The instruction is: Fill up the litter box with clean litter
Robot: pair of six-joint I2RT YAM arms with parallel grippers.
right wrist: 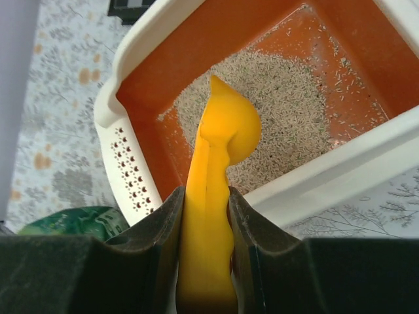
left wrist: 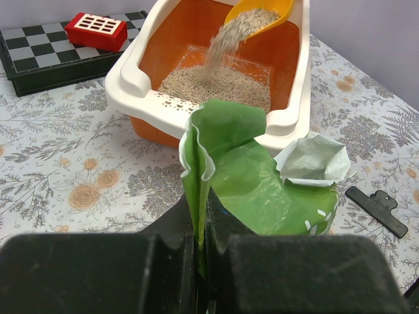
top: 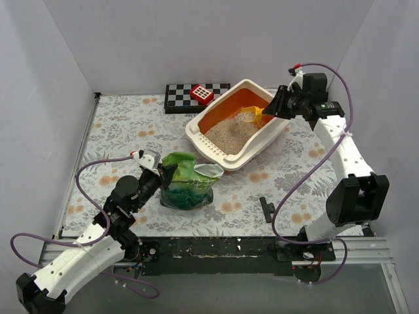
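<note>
The litter box (top: 243, 84) stands at the back centre, cream rim, orange walls, slots on its near-left edge. Clean litter (top: 229, 133) covers part of its floor (right wrist: 288, 124). My right gripper (top: 275, 108) is shut on the handle of an orange-yellow scoop (right wrist: 222, 131), held tilted over the box. In the left wrist view the scoop (left wrist: 258, 13) pours a stream of litter (left wrist: 226, 42) into the box (left wrist: 131, 91). My left gripper (left wrist: 200, 209) is shut on the top edge of the green bag (left wrist: 262, 190) (top: 190, 183), which stands in front of the box.
A black-and-white checkerboard (top: 186, 95) with a red block (top: 201, 95) on it lies behind the box at the left. A black clip (top: 267, 208) lies on the floral cloth right of the bag. White walls close in the table.
</note>
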